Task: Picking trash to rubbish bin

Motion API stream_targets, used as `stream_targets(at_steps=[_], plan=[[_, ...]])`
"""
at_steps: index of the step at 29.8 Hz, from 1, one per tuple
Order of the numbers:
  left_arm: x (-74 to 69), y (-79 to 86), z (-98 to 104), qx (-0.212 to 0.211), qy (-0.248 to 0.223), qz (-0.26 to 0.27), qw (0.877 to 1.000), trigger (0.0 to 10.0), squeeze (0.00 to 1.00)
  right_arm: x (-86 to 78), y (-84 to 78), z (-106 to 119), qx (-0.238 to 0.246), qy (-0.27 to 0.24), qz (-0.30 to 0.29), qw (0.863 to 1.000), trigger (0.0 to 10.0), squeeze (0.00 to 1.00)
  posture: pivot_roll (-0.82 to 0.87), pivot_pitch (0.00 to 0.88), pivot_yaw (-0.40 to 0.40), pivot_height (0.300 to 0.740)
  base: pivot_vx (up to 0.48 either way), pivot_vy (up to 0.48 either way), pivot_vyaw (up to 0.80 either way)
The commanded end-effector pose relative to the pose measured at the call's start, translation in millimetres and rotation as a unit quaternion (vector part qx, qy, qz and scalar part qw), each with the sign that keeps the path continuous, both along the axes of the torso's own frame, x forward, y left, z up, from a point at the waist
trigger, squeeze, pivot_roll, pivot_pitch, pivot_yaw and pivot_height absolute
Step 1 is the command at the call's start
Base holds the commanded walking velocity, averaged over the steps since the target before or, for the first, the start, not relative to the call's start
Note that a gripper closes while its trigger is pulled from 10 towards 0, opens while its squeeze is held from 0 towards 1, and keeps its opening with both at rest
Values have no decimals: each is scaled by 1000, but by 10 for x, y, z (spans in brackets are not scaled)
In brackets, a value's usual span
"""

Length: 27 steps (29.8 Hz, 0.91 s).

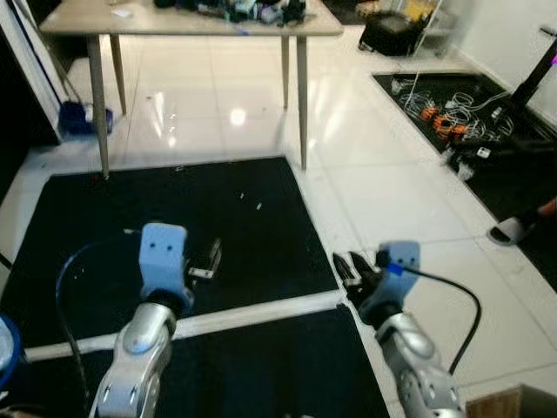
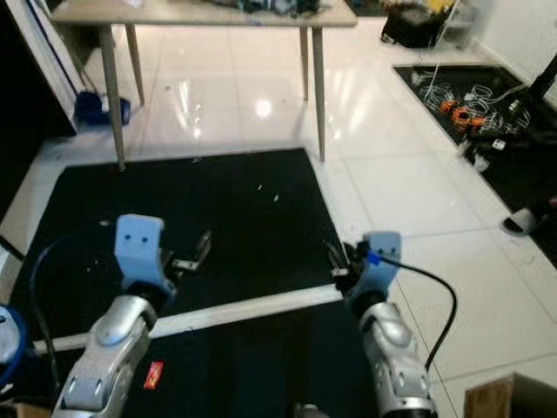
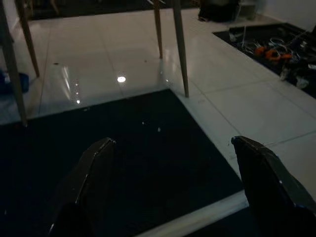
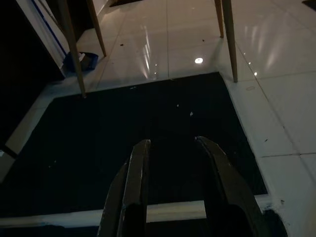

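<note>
Both arms raised over the black mat (image 1: 174,200), holding nothing. Left gripper (image 3: 173,187) spread wide; right gripper (image 4: 173,187) narrow, a slim gap between its fingers (image 4: 133,192).

Trash: a small red scrap (image 2: 152,374) on the mat just beside the left arm, low and close to the body; pale specks (image 1: 251,202) farther out, too small to identify. A blue rim (image 1: 4,348) at the far left edge — perhaps the bin, cannot tell.

Risks, as judged: overlooking the scrap, tucked so near under the arm; flat wrapper slipping from the fingertips on a shallow pinch; cable (image 1: 452,300) snagging during a reach; table (image 1: 187,17) legs ahead obstructing any forward step.
</note>
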<state>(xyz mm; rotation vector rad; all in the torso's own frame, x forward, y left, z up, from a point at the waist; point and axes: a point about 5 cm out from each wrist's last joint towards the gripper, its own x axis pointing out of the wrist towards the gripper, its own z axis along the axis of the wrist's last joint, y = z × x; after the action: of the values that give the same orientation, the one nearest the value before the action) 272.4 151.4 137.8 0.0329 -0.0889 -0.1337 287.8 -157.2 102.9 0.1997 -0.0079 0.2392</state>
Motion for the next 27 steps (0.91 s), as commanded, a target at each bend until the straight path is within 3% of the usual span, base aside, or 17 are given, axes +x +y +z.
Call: stream_targets(at_steps=[1, 27], plan=[[-36, 12, -42, 0, 7, -1, 1000, 10000, 0, -28, 19, -38, 0, 6, 2, 1000, 10000, 0, 24, 155, -24, 740, 0, 0, 0], [-96, 8, -65, 4, 5, 0, 1000, 10000, 0, -32, 30, -38, -7, 7, 13, 1000, 10000, 0, 25, 141, -48, 740, 0, 0, 0]])
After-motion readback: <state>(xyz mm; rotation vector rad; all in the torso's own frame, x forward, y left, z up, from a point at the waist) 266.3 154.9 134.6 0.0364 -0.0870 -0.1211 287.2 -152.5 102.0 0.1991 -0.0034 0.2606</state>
